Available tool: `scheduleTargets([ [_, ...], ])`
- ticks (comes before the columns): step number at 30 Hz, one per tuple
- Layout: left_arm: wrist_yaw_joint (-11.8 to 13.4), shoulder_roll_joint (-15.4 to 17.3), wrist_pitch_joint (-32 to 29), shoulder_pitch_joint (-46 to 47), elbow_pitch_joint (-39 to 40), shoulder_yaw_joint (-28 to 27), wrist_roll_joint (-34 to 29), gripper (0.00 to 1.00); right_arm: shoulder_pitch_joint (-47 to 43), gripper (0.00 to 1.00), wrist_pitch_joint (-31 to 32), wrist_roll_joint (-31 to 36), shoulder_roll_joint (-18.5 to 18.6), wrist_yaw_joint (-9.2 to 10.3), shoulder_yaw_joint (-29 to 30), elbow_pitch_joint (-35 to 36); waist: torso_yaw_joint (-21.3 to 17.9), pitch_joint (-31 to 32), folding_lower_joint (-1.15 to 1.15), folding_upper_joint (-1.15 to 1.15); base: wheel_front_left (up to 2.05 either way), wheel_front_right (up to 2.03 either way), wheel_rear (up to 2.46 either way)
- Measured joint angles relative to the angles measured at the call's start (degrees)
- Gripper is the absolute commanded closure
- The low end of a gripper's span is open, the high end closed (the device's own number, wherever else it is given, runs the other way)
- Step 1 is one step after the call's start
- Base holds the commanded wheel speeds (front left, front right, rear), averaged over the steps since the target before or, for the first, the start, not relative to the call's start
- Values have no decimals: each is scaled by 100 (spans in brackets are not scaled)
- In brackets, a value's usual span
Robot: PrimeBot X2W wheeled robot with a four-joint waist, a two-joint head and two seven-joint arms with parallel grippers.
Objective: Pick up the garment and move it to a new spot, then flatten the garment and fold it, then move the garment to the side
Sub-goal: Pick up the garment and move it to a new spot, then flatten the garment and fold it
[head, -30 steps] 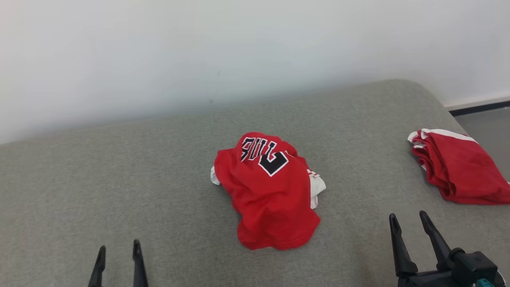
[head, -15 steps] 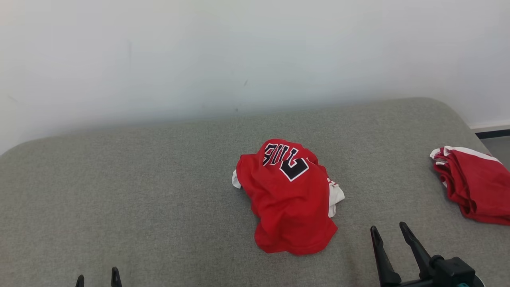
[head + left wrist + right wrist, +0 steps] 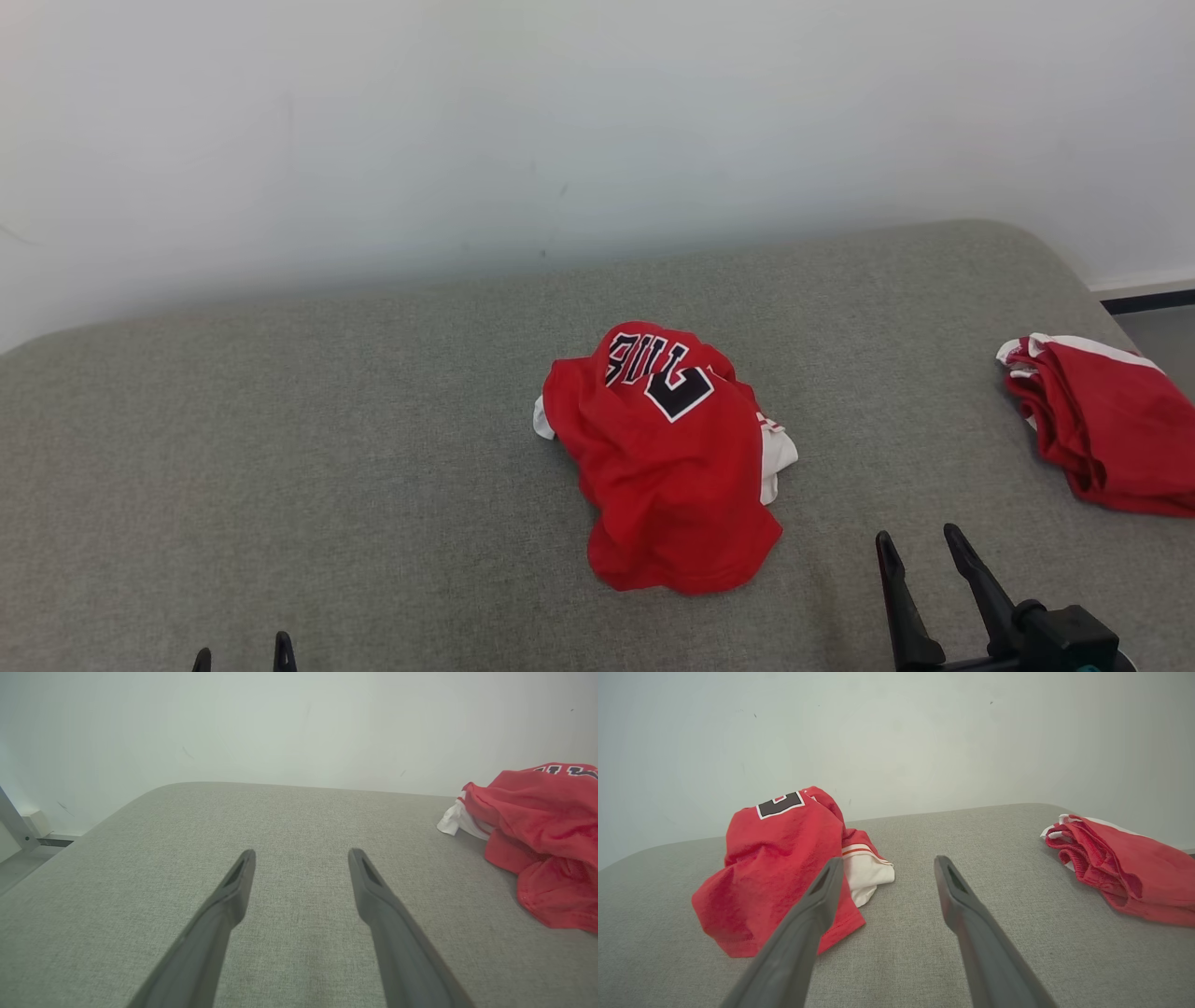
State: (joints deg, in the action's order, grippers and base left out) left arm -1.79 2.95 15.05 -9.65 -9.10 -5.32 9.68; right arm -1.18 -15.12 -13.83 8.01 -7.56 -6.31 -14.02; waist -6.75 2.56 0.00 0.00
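Red jersey (image 3: 667, 457) lies crumpled at mid-frame on the grey cushion (image 3: 373, 420). Left gripper (image 3: 242, 649) at lower left and right gripper (image 3: 918, 534) at lower right both gape empty.

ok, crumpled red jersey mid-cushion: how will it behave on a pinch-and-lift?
Probably floppy: the red jersey sits in a soft crumpled heap, so a pinch likely lifts one layer while the rest drapes. Likely light: the fabric looks thin and meshy. Pushed, it would probably bunch on the textured grey cushion rather than slide.
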Motion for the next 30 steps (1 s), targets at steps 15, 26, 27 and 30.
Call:
scheduleTargets([
  [15,-18,0,0,26,-71,51,5,0,7,0,0,-3,-18,0,-41,18,-86,-57,0,0,0,0,0],
  [26,-204,8,-16,598,-627,203,0,0,33,0,0,-12,-20,0,-119,21,-263,-89,0,0,0,0,0],
  [27,-252,21,-114,749,-737,255,25,0,36,0,0,-12,-20,0,-123,22,-295,-96,0,0,0,0,0],
  [30,-350,103,-550,1320,-877,454,48,0,72,0,0,-14,-26,0,-145,24,-411,-119,0,0,0,0,0],
])
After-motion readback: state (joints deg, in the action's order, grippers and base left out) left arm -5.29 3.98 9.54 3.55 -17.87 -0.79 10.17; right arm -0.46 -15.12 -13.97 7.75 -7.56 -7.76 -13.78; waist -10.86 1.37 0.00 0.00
